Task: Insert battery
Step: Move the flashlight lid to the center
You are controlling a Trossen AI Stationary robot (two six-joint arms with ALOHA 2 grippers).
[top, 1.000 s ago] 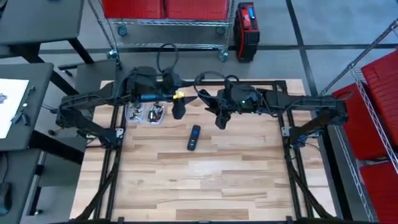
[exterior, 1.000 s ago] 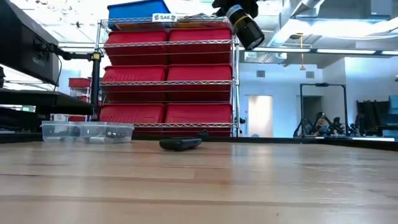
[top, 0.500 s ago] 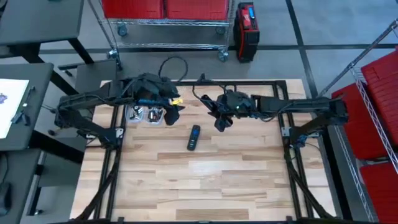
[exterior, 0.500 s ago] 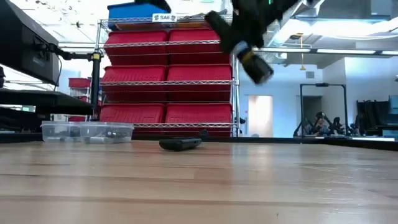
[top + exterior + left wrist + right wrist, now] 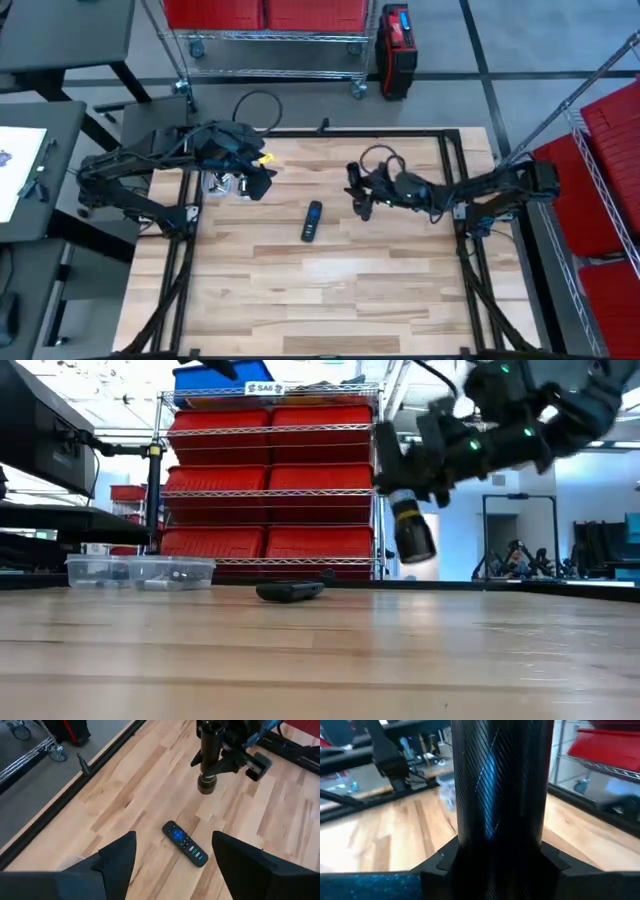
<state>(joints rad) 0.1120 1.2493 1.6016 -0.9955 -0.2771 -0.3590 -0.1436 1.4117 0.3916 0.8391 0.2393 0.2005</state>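
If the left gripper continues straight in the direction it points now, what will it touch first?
Most likely the remote. In the left wrist view it lies on the table directly ahead, between the open fingers of the left gripper, with nothing in between. The right arm's end hangs farther off; depth is uncertain.

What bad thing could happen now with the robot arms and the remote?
The remote lies buttons up on the table, so the battery door probably faces down and needs flipping first. The right gripper hangs close beside it; coming down a little off, it might knock the remote away. The left gripper, open, is over the clear tub, and could bump it.
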